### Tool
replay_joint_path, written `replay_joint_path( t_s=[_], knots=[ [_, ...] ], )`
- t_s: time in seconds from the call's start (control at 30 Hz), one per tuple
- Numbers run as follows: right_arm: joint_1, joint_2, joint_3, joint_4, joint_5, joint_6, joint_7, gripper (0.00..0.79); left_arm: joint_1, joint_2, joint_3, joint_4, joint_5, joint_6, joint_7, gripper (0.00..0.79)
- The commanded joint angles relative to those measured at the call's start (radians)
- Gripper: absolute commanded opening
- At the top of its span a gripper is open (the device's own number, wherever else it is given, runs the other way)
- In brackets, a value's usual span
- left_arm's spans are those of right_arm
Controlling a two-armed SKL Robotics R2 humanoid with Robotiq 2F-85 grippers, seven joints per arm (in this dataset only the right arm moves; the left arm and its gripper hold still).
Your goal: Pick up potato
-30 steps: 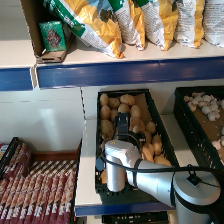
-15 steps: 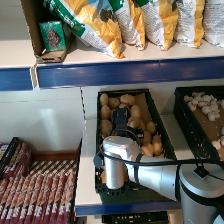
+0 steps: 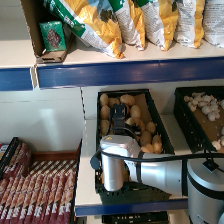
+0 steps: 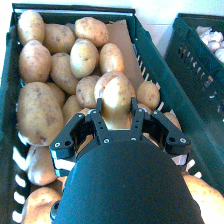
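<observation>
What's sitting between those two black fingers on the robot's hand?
One potato, pinched between the right gripper's fingers, above the crate. The wrist view shows it.

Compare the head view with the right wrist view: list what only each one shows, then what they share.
Only the head view shows the shelf with chip bags, the green box and the packaged goods at lower left. Only the right wrist view shows the right gripper shut on one potato, its fingers on either side. Both show the green potato crate and the neighbouring crate to its right.
</observation>
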Motion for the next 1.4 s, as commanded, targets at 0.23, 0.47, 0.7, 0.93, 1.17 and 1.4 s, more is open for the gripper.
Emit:
replay_joint_path(
  t_s=[0.23, 0.47, 0.7, 0.93, 1.17, 1.4],
  knots=[
    [-0.009, -0.079, -0.015, -0.196, 0.003, 0.085, -0.036, 0.000, 0.000, 0.000, 0.000, 0.000, 0.000, 0.000, 0.000, 0.000],
    [-0.010, -0.126, -0.026, -0.314, 0.003, 0.116, -0.062, 0.000, 0.000, 0.000, 0.000, 0.000, 0.000, 0.000, 0.000, 0.000],
    [-0.011, -0.150, -0.036, -0.394, 0.010, 0.150, -0.082, 0.000, 0.000, 0.000, 0.000, 0.000, 0.000, 0.000, 0.000, 0.000],
    [-0.012, -0.183, -0.048, -0.496, 0.010, 0.186, -0.101, 0.000, 0.000, 0.000, 0.000, 0.000, 0.000, 0.000, 0.000, 0.000],
    [-0.012, -0.210, -0.061, -0.580, 0.010, 0.212, -0.120, 0.000, 0.000, 0.000, 0.000, 0.000, 0.000, 0.000, 0.000, 0.000],
    [-0.011, -0.226, -0.071, -0.626, 0.010, 0.228, -0.131, 0.000, 0.000, 0.000, 0.000, 0.000, 0.000, 0.000, 0.000, 0.000]
  ],
)
